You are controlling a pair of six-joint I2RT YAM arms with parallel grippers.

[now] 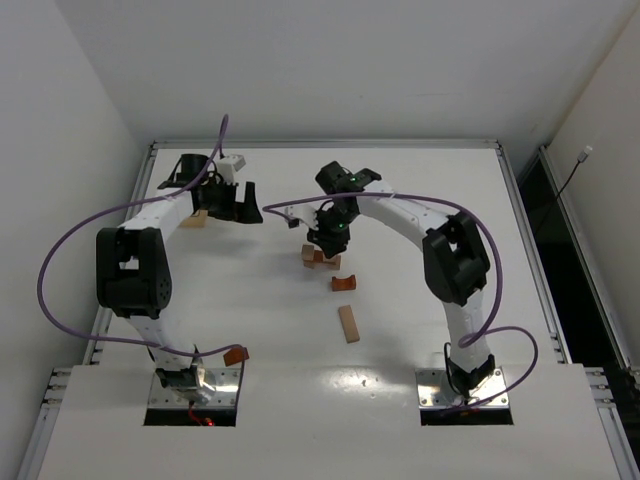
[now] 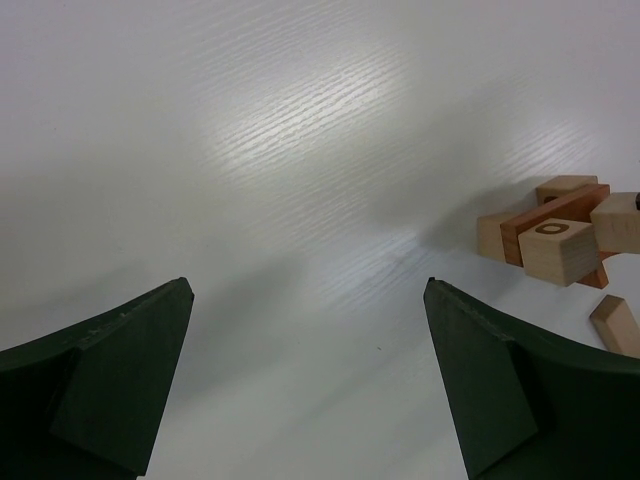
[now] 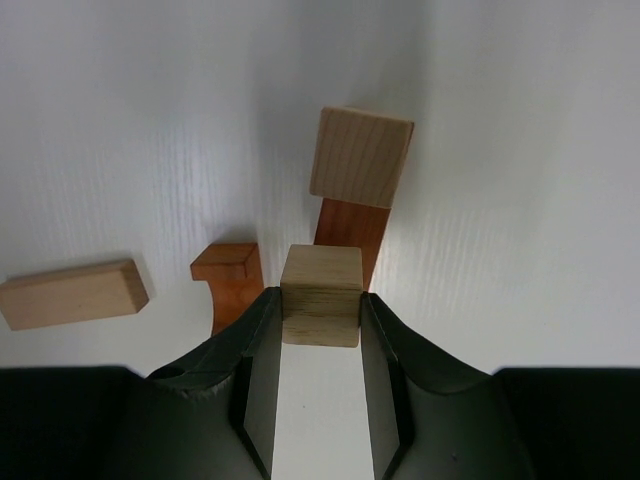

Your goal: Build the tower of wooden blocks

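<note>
My right gripper [image 3: 320,300] is shut on a pale tan cube [image 3: 321,285], holding it over the near end of a reddish-brown bar [image 3: 350,235]. A second pale cube [image 3: 361,157] sits on the bar's far end. From above, this partial tower [image 1: 316,257] lies mid-table under the right gripper [image 1: 326,240]. A reddish arch piece [image 3: 228,280] and a tan bar [image 3: 72,294] lie loose beside it. My left gripper [image 2: 308,290] is open over bare table, with the stack [image 2: 555,235] off to its right.
In the top view the arch piece [image 1: 345,283] and the tan bar [image 1: 348,324] lie in front of the tower. A tan block [image 1: 195,218] shows beside the left arm, and a reddish block [image 1: 236,354] lies near the left base. Purple cables loop off both arms.
</note>
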